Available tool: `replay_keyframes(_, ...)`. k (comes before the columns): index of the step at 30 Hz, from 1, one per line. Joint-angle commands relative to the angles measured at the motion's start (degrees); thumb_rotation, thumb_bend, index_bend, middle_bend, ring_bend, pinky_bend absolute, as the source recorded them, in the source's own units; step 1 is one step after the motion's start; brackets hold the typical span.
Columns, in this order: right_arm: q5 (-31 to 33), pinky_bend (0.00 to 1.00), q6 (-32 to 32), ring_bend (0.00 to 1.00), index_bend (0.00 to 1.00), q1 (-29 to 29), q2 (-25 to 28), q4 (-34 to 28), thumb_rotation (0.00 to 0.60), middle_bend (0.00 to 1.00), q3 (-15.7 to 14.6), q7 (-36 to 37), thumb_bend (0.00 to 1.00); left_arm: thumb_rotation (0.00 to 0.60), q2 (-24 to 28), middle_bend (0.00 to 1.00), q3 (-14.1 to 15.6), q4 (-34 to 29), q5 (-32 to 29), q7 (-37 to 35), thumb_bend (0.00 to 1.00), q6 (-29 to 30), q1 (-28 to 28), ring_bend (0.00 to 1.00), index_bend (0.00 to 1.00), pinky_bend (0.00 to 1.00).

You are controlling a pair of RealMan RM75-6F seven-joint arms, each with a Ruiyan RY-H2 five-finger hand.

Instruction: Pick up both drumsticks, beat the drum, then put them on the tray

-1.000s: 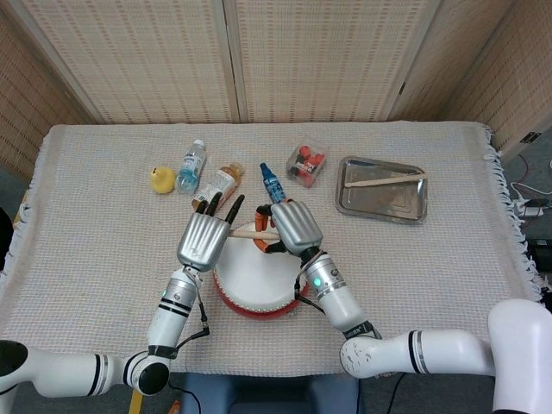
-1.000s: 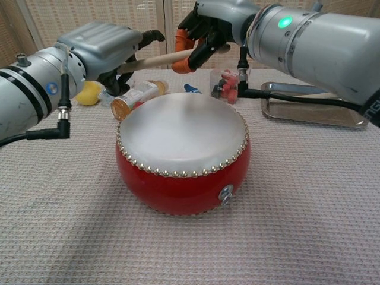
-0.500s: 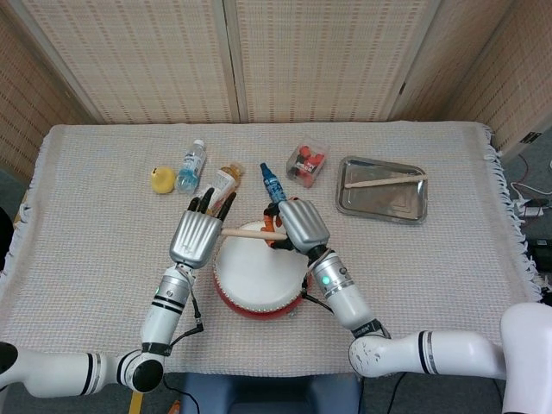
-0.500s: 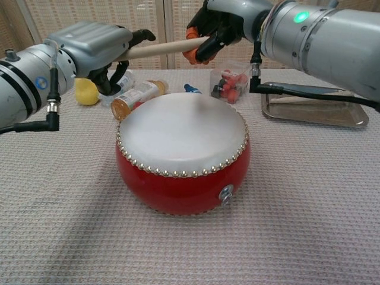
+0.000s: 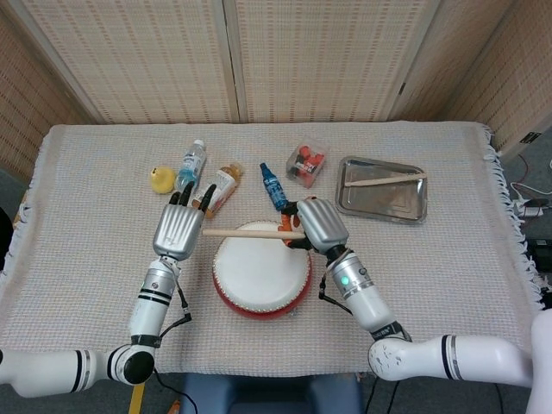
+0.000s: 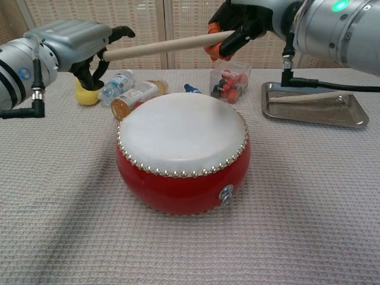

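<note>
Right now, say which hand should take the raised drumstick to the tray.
Right. Both hold the drumstick, but the right hand is nearer the tray; the left hand is beyond the drum.

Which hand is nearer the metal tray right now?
The right. The right hand holds a drumstick above the drum's far edge, just left of the tray. The left hand is beyond the drum, further from the tray.

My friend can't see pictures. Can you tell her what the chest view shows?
A wooden drumstick is held level above a red drum, the left hand at one end and the right hand at the other. Another drumstick lies in the metal tray.
</note>
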Motion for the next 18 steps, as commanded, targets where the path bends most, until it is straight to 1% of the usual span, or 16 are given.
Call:
replay_keyframes(1, -1.25, 0.37, 0.25, 0.55, 0.85, -2.11, 3.38, -2.85, 0.6, 0.56, -0.61, 1.11, 0.65, 0.6, 1.41, 0.09, -0.45, 0.06, -0.65, -1.95, 0.31, -0.37, 0.92, 0.05, 0.0, 0.24)
replay_keyframes(10, -4.56, 0.37, 0.59, 0.55, 0.85, -7.0, 10.66, -6.2, 0.6, 0.56, -2.15, 4.71, 0.65, 0.6, 4.4, 0.09, -0.39, -0.24, -1.12, -5.37, 0.31, -0.32, 2.89, 0.05, 0.0, 0.24)
replay_keyframes(15, -6.18, 0.37, 0.33, 0.55, 0.85, -10.36, 14.55, -5.26, 0.6, 0.56, -3.03, 8.61, 0.65, 0.6, 5.59, 0.09, 0.65, -0.59, 0.29, -6.7, 0.31, 0.42, 4.16, 0.05, 0.0, 0.24)
replay_keyframes(18, -6.72, 0.37, -0.49, 0.55, 0.85, -12.06, 15.8, -2.92, 0.6, 0.56, -3.47, 11.65, 0.65, 0.6, 6.11, 0.09, 1.26, -1.09, 1.62, -7.61, 0.31, 1.17, 4.98, 0.05, 0.0, 0.24)
